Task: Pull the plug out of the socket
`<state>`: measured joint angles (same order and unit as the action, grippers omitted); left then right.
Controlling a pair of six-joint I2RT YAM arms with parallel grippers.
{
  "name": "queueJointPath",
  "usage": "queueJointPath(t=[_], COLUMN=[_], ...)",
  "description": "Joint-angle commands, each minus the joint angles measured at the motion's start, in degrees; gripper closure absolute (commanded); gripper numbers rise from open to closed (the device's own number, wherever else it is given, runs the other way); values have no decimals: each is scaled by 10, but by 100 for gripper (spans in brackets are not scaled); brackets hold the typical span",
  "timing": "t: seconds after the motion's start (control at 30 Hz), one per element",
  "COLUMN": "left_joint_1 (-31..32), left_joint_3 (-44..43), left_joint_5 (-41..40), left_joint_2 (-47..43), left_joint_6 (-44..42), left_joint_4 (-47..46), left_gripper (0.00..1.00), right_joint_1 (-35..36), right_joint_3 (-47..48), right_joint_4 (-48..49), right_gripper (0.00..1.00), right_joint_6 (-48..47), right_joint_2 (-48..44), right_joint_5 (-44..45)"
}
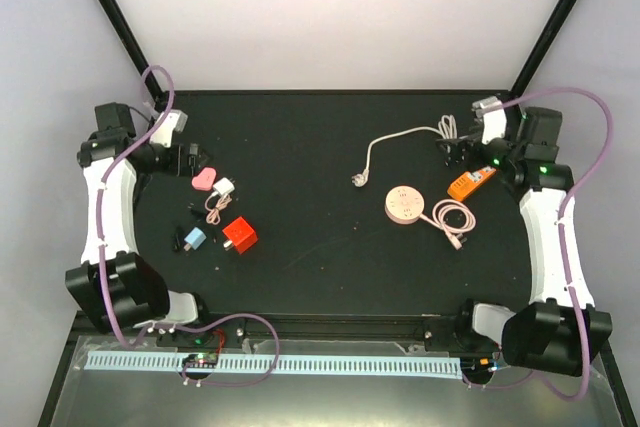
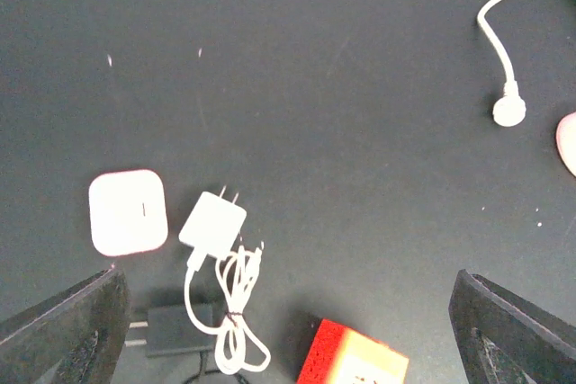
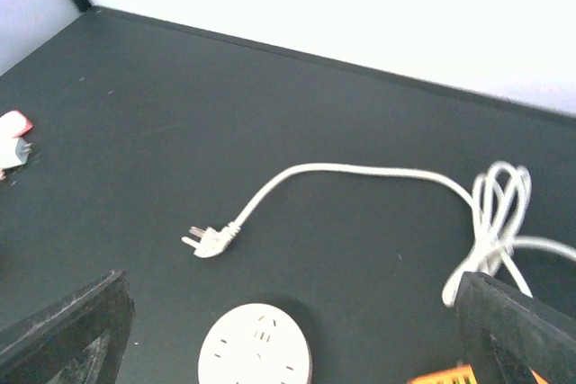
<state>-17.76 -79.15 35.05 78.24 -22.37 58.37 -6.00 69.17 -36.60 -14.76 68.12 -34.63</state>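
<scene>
A round white socket (image 1: 404,203) with a pink rim lies right of the table's centre; it also shows in the right wrist view (image 3: 255,348). A white plug (image 1: 357,180) on a white cord lies apart from it, up and to the left, with its prongs bare (image 3: 209,240). It also shows in the left wrist view (image 2: 508,111). My right gripper (image 1: 455,150) is open and empty, behind and to the right of the socket (image 3: 288,312). My left gripper (image 1: 195,159) is open and empty at the far left (image 2: 286,312).
The plug's cord ends in a coil (image 1: 445,132) by the right gripper. An orange power strip (image 1: 472,180) and a pink cable coil (image 1: 452,217) lie right of the socket. At left lie a pink-rimmed adapter (image 2: 128,211), a white charger (image 2: 212,222), a black adapter (image 2: 180,328), a red cube (image 1: 240,234) and a blue adapter (image 1: 194,238).
</scene>
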Motion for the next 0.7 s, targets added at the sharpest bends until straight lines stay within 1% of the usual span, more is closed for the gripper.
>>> queueJointPath(t=[0.0, 0.1, 0.23, 0.47, 0.67], left_joint_1=[-23, -24, -23, -21, -19], left_joint_3=[56, 111, 174, 208, 224], left_joint_5=[23, 1, -14, -23, -18], left_joint_2=[-12, -36, -74, -99, -110], left_joint_6=[10, 14, 19, 17, 29], left_joint_4=[-22, -55, -98, -109, -118], left_gripper=[1, 1, 1, 1, 1], right_joint_1=[-76, -114, -130, -132, -132], right_joint_3=[-73, -108, -133, -168, -183], right_joint_4=[78, 84, 77, 96, 112], right_gripper=[0, 0, 0, 0, 0], right_joint_6=[76, 78, 63, 70, 68], right_joint_2=[-13, -15, -12, -24, -42], right_joint_5=[-85, -108, -102, -119, -106])
